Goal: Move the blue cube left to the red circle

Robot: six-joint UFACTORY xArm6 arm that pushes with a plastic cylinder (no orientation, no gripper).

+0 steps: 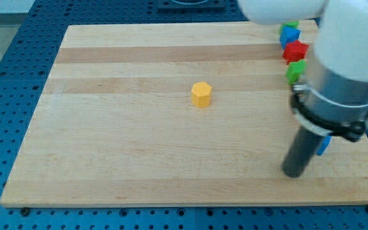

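My tip (294,172) rests on the wooden board (139,153) near the view's bottom right. A blue block (324,145) shows only as a sliver just right of the rod, mostly hidden behind it; its shape cannot be made out. A red block (295,51) lies near the view's top right edge, well above my tip; its shape is not clear. Another blue block (288,37) sits just above the red one.
A yellow hexagonal block (201,94) stands near the board's middle. A green block (295,71) lies just below the red one, and another green block (291,25) at the top edge. The arm's grey body covers the board's right side.
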